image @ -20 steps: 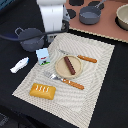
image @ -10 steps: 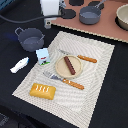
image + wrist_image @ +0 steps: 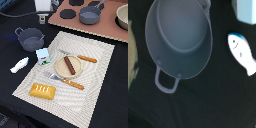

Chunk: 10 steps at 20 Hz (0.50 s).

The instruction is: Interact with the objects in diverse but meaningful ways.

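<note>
The black bench (image 3: 112, 100) fills most of the exterior view. At its far edge lies a brown stove board (image 3: 107, 31) with dark round burners; a grey saucepan (image 3: 90, 14) with a long handle stands on it, and a pale bowl (image 3: 123, 16) shows at the exterior view's right edge.

A beige striped mat (image 3: 95, 75) lies slantwise in the middle of the bench. At its centre sits a round tan plate (image 3: 61, 69) with the brown sausage (image 3: 69, 65) lying on it. Beyond the plate lies a knife (image 3: 82, 58) with an orange handle; on the near side lies a fork (image 3: 65, 80) with an orange handle too. The golden scored loaf (image 3: 43, 90) rests on the mat's near corner, towards the exterior view's left.

Off the mat, on the bare bench at the exterior view's left, stands the grey two-handled pot (image 3: 31, 38). The wrist view looks straight down into it; it is upright, with one loop handle clearly seen. The white-blue-green carton (image 3: 43, 55) stands just beside the pot, at the mat's edge. The white fish (image 3: 19, 64) lies near the carton, apart from the pot.

The arm (image 3: 44, 5) shows only as a white part at the far edge, above the pot. The gripper itself is not seen in either view, so whether it is released or clenched cannot be told.
</note>
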{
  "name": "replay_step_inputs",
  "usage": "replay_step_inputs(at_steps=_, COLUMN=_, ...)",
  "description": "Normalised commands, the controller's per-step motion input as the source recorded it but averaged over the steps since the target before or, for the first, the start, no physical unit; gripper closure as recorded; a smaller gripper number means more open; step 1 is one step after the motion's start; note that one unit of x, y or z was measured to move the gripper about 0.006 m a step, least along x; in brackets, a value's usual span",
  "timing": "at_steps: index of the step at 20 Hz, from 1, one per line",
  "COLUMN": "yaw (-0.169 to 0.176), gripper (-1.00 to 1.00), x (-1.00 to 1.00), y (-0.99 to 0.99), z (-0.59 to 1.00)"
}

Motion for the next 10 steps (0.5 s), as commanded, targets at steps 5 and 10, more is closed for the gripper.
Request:
replay_step_inputs(at_steps=5, yaw=-0.071, gripper=-1.00, x=-0.74, y=0.26, z=-0.35)
replay_step_inputs(at_steps=10, yaw=-0.067, gripper=-1.00, x=-0.69, y=0.39, z=-0.40)
